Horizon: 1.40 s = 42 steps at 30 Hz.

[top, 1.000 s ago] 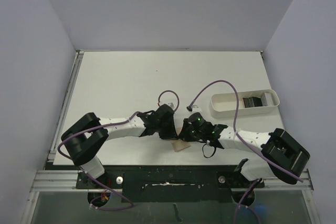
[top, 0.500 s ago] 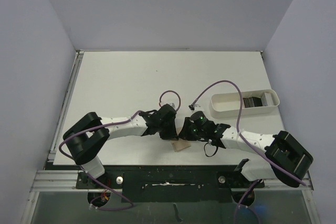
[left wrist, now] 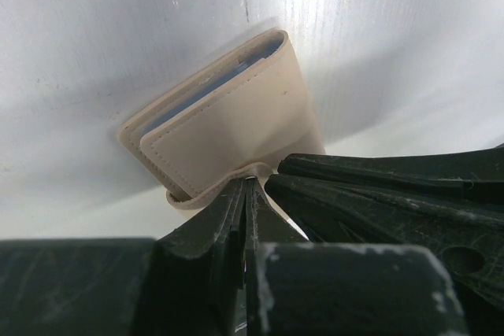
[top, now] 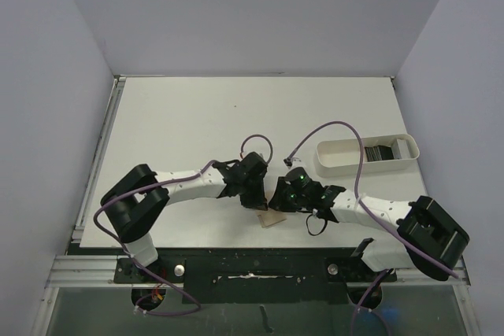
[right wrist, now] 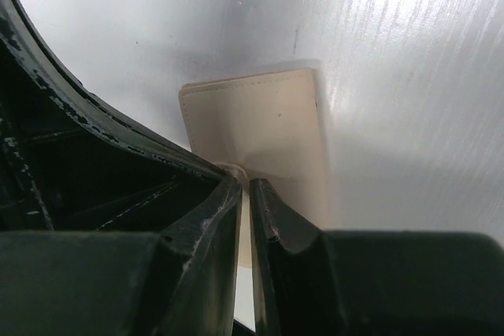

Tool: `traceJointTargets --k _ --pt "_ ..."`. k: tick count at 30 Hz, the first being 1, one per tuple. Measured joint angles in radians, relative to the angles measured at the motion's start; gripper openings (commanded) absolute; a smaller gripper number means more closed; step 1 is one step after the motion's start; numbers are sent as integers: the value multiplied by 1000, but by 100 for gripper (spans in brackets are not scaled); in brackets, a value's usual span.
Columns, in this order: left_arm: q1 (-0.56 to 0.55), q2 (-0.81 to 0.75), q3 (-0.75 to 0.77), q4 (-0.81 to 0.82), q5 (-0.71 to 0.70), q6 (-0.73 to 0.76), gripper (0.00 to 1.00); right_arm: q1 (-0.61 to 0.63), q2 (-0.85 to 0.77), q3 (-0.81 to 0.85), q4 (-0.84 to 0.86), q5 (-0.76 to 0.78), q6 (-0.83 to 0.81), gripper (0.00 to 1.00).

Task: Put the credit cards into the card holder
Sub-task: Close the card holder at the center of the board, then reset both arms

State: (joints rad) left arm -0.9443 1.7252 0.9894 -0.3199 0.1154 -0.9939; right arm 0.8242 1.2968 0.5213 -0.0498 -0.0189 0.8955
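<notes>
- Card holder [left wrist: 228, 123]: tan, leather-like, matte. A stitched seam runs along the edges and the corners are rounded. It is folded over, and the light blue lining shows as a thin stripe in the mouth of the fold.
- It lies on the table [top: 197, 123], which is white and smooth with a faint streaky sheen.
- Left gripper [left wrist: 249, 182]: its fingers [left wrist: 220, 222] are black, scuffed plastic, tapering to wedges.
  - The tips are pressed together with no gap.
  - They pinch the curled rim of the tan flap, which rises in a small hump right at the tips.
  - The rest of the holder spreads away just beyond the tips, slanting up and to the left of them.
- Right gripper [right wrist: 244, 182]: its fingers [right wrist: 279, 226] are the same black plastic, with worn edges.
  - A thin slit stands between them, and a pale strip shows down the slit.
  - The holder's tan edge meets the tips, with a small lip of tan against the left one.
  - I cannot tell whether that edge is clamped or only touched.
  - The flat stitched panel lies straight ahead of the tips.
- From overhead, the two wrists meet nose to nose. A tan corner of the holder shows just under and between the two sets of fingers.
- Credit cards [top: 383, 151]: dark, thin, rectangular. They are stacked in a white oblong tray [top: 335, 156] with rounded ends.
- The tray sits well apart from both sets of fingers, off to the outer side of the right ones.
</notes>
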Motion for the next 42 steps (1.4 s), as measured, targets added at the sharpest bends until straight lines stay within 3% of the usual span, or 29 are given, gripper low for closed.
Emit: traceJointTargets --k 5,10,15,16,17,20,30,36,42 --pt "0 -2 10 -26 -6 -7 7 0 -21 0 -38 7 -5 20" --pt "4 -51 12 -100 -53 -13 23 0 -134 21 -133 34 -26 40" --pt "43 -231 16 -151 -122 -14 36 0 -280 116 -247 98 -58 61" --pt "51 -279 21 -155 -139 -13 53 0 -290 124 -255 103 -59 69" --pt "59 -321 27 -159 -156 -10 60 0 -313 146 -280 118 -65 79" --pt "75 -441 59 -175 -212 5 65 0 -370 214 -357 165 -85 98" --pt "82 -737 124 -235 -351 103 71 -1 -508 419 -562 309 -133 98" --pt "82 -900 32 -206 -365 134 72 -1 -583 463 -626 384 -149 98" --pt "84 -966 -56 -208 -395 117 73 -1 -629 434 -636 409 -147 98"
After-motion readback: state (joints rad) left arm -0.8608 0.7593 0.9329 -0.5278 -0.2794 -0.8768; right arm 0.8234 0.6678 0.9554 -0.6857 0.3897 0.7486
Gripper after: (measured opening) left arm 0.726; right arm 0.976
